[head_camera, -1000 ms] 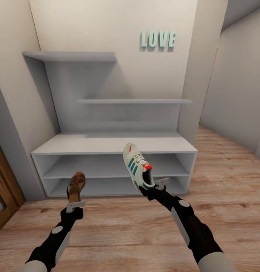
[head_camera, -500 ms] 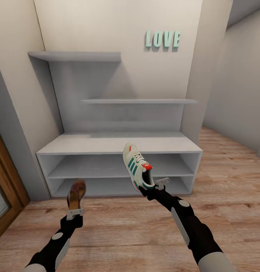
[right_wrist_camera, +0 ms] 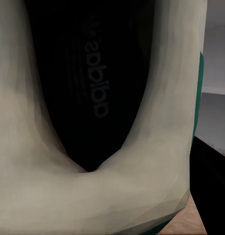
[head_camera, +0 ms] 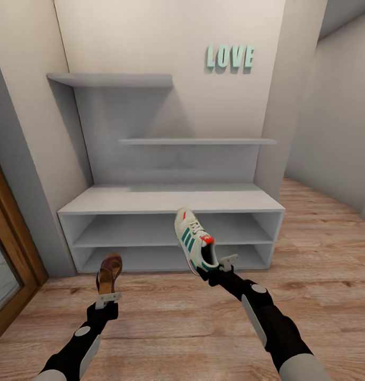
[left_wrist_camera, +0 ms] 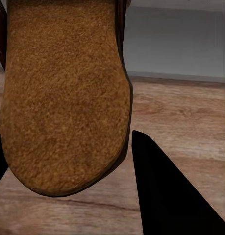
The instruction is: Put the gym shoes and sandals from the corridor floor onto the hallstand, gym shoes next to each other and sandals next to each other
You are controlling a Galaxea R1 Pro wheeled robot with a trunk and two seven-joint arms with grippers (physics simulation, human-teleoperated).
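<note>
My right gripper [head_camera: 210,271] is shut on the heel of a cream-white gym shoe [head_camera: 194,241] with green stripes, held toe-up in front of the hallstand [head_camera: 171,200]. The right wrist view looks into the shoe's dark opening [right_wrist_camera: 92,88]. My left gripper [head_camera: 107,297] is shut on a dark-brown sandal [head_camera: 109,272], held upright over the corridor floor [head_camera: 166,323]; its tan insole [left_wrist_camera: 63,93] shows close up in the left wrist view beside a black finger [left_wrist_camera: 166,191]. The hallstand's bench top and two low shelves are bare. The other gym shoe and sandal are out of view.
A wooden door frame [head_camera: 12,254] stands at the left edge. Mint "LOVE" letters [head_camera: 230,56] hang on the wall above the two wall shelves [head_camera: 193,141]. The corridor runs on to the right past the hallstand's side [head_camera: 320,222].
The whole view has shifted, so the hallstand sits a little further right: the camera moved. Both arms hold their shoes slightly lower in the picture; both grips are unchanged.
</note>
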